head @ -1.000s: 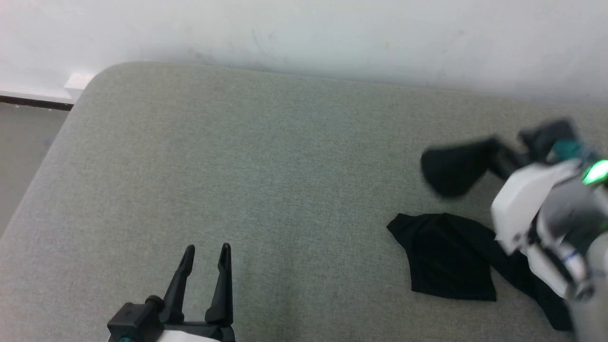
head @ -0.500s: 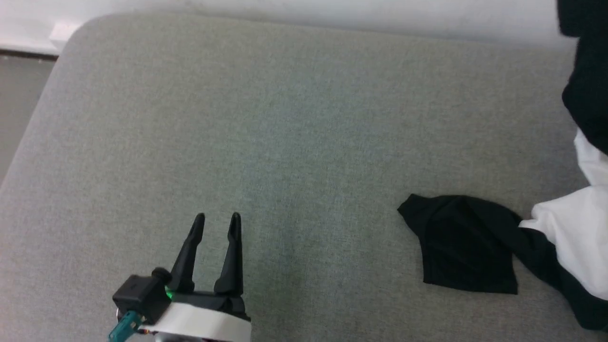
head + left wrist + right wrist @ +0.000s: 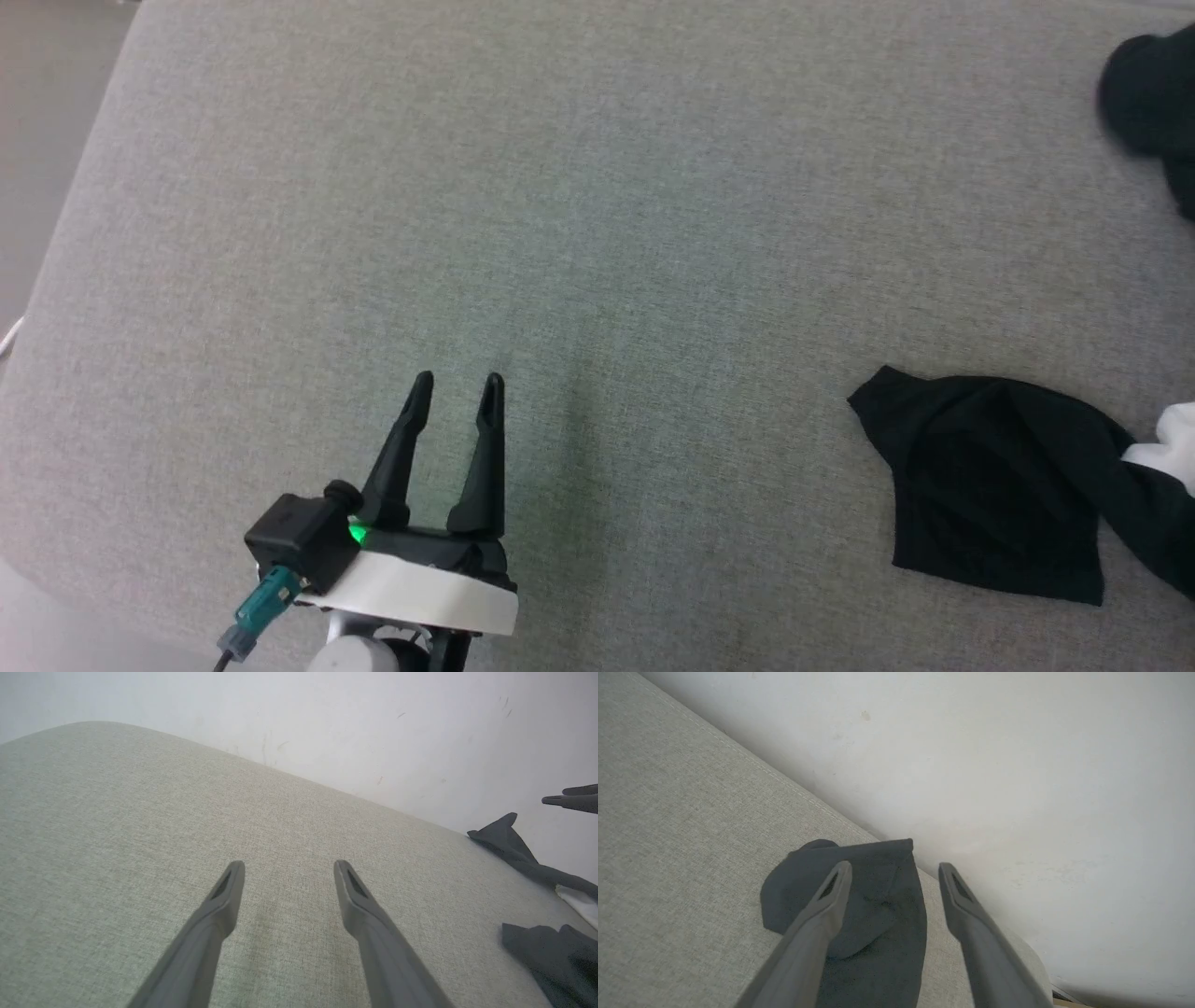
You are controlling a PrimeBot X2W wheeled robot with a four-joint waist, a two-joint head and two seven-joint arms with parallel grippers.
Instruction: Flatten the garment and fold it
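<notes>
The garment lies at the right of a grey-green cushion (image 3: 597, 187). One black sleeve (image 3: 990, 485) is crumpled flat, with a bit of the white body (image 3: 1172, 434) beside it. The other black sleeve (image 3: 1148, 89) lies at the far right, near the wall. My right gripper (image 3: 895, 866) hovers open just over that sleeve (image 3: 882, 896), with nothing between its fingers. My left gripper (image 3: 457, 377) stands open over bare cushion, well left of the garment (image 3: 551, 956). The right gripper's fingers (image 3: 577, 801) poke in above the far sleeve (image 3: 509, 840).
A white wall (image 3: 1017, 765) runs right behind the cushion's back edge. The cushion's left edge drops to the floor (image 3: 37, 112). Bare cushion stretches between my left gripper and the garment.
The right gripper has opened and let go of the black sleeve, which now rests on the cushion by the wall. The head camera has tilted down. The left gripper stays open.
</notes>
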